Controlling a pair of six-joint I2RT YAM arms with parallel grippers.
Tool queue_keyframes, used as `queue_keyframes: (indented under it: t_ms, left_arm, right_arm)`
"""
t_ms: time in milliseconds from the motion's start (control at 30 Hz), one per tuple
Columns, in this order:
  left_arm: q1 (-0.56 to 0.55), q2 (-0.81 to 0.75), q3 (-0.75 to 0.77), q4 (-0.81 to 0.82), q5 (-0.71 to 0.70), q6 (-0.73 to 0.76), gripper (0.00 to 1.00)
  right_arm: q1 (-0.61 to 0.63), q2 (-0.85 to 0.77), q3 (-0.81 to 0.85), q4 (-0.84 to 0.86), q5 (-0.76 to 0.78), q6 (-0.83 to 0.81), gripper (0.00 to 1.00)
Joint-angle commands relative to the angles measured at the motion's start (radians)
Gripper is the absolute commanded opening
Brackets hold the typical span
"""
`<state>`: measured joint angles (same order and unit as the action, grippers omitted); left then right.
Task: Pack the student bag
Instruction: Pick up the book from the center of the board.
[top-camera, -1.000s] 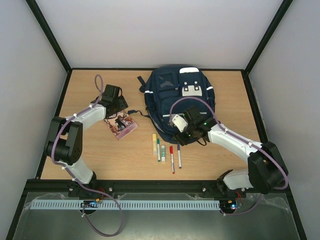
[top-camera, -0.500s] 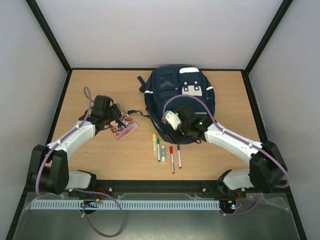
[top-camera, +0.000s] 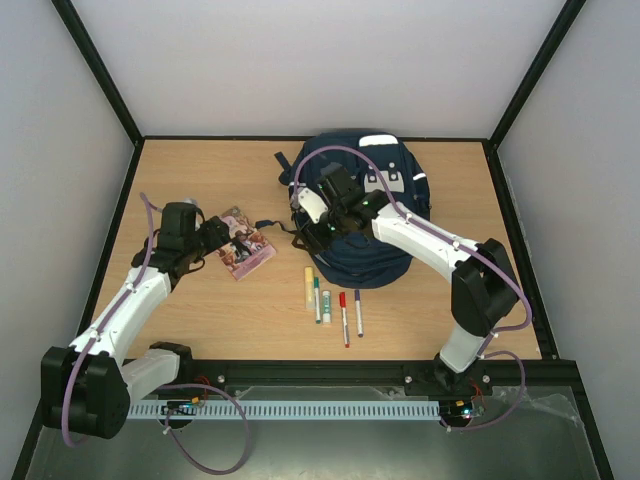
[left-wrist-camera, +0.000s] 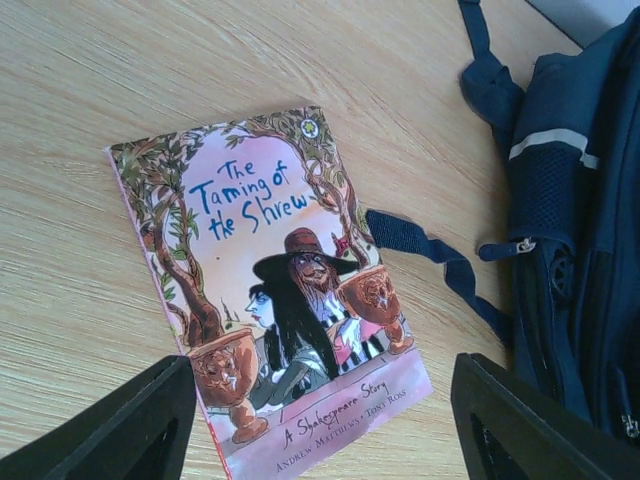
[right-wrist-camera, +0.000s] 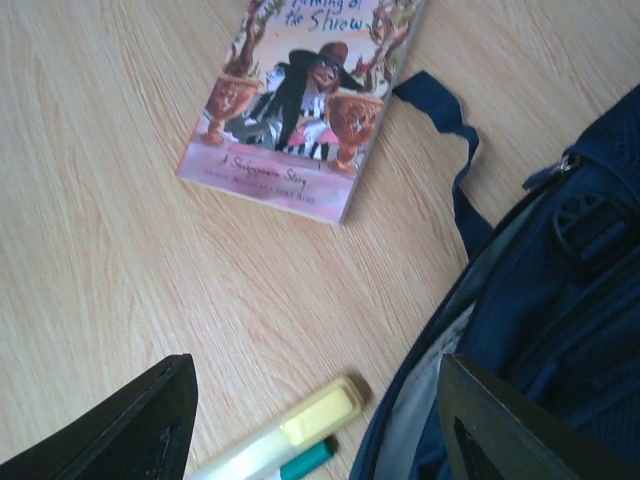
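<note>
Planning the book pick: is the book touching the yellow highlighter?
Apart. Right wrist view shows a wide strip of bare table between book and highlighter.

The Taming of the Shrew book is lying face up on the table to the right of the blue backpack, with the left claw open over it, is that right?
Not quite: the book lies left of the blue backpack, not right, as the top external view shows. It is face up on the table, the left claw open over it.
</note>
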<state>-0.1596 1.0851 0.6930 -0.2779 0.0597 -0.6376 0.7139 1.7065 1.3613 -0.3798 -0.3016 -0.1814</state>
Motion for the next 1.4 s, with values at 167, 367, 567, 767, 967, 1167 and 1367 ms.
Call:
queue_keyframes:
  t_ms: [167,367,567,767,967,1167,1367]
  left_arm:
    - [0.035,-0.008,-0.049,-0.049,0.052,-0.025,0.73]
    - [0.071,0.084,-0.062,0.014,0.097,-0.031,0.73]
    - [0.111,0.213,-0.065,0.107,0.132,-0.049,0.73]
    - [0.143,0.294,-0.095,0.212,0.194,-0.097,0.73]
    - [0.151,0.323,-0.118,0.265,0.181,-0.135,0.73]
    - [0.172,0.323,-0.150,0.307,0.167,-0.159,0.73]
    - [0.183,0.342,-0.175,0.356,0.169,-0.179,0.73]
  right_arm:
    - [0.001,0.158,0.149,-0.061,-0.098,0.088,0.64]
    - [0.001,0.239,0.185,-0.069,-0.074,0.145,0.65]
    - [0.000,0.395,0.315,-0.071,-0.053,0.111,0.63]
    - [0.001,0.599,0.531,-0.112,-0.082,0.168,0.63]
    - [0.000,0.751,0.725,-0.144,-0.039,0.212,0.60]
    - [0.001,0.812,0.773,-0.158,-0.059,0.245,0.53]
    - [0.001,0.841,0.773,-0.158,-0.110,0.268,0.51]
